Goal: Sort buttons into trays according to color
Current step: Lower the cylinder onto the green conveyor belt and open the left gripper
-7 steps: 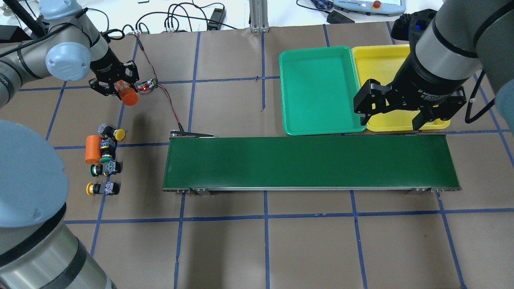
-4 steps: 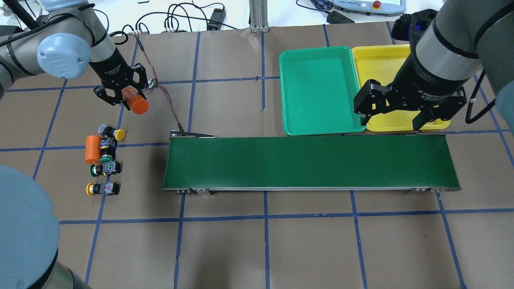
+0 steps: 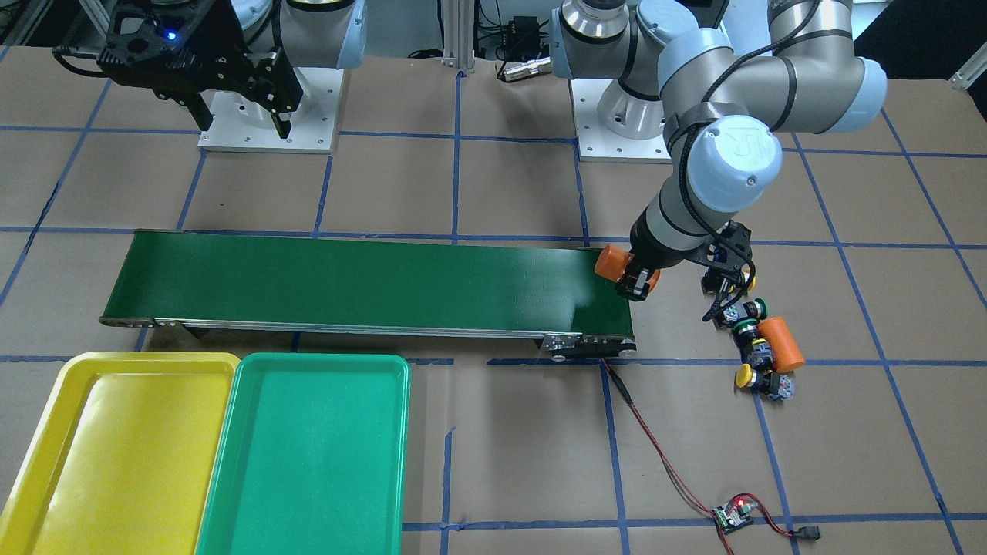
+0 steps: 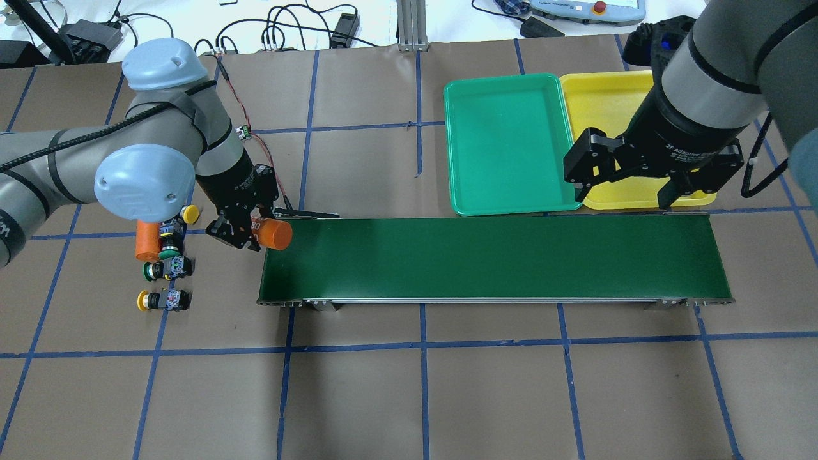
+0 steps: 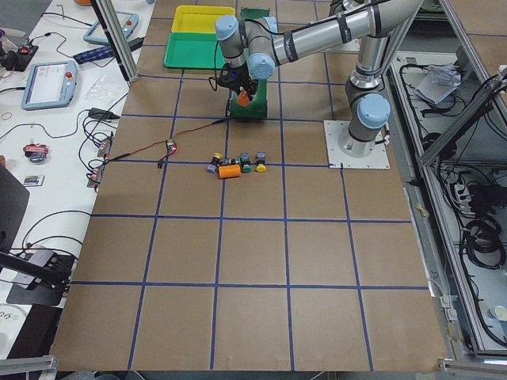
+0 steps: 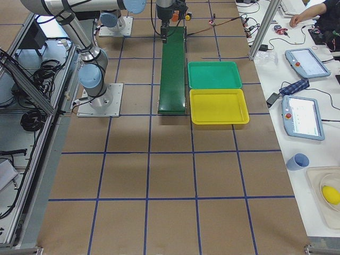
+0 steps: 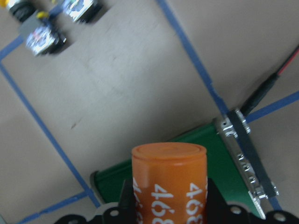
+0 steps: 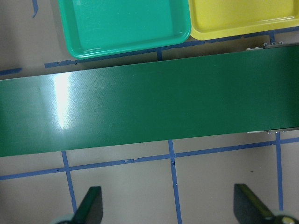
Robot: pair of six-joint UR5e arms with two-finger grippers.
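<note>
My left gripper [image 4: 251, 231] is shut on an orange cylinder [image 4: 275, 234] marked "4680" [image 7: 169, 182] and holds it over the left end of the conveyor belt [image 4: 492, 259]. Several buttons lie in a loose row left of the belt: a yellow one [image 4: 188, 213] partly behind my arm, two green ones [image 4: 167, 250] [image 4: 153, 270] and another yellow one [image 4: 146, 300]. The green tray [image 4: 505, 144] and the yellow tray [image 4: 601, 96] sit side by side beyond the belt's right half; nothing shows in either. My right gripper [image 4: 621, 195] is open and empty high above the conveyor belt.
A second orange cylinder [image 4: 147, 239] lies against the buttons. A small circuit board [image 3: 731, 515] with a red-black wire runs to the belt's left end. Blue tape lines cross the brown table cover.
My left gripper has carried the orange cylinder from the far left of the table toward me and right, to the belt's left end. The right arm has not moved.
</note>
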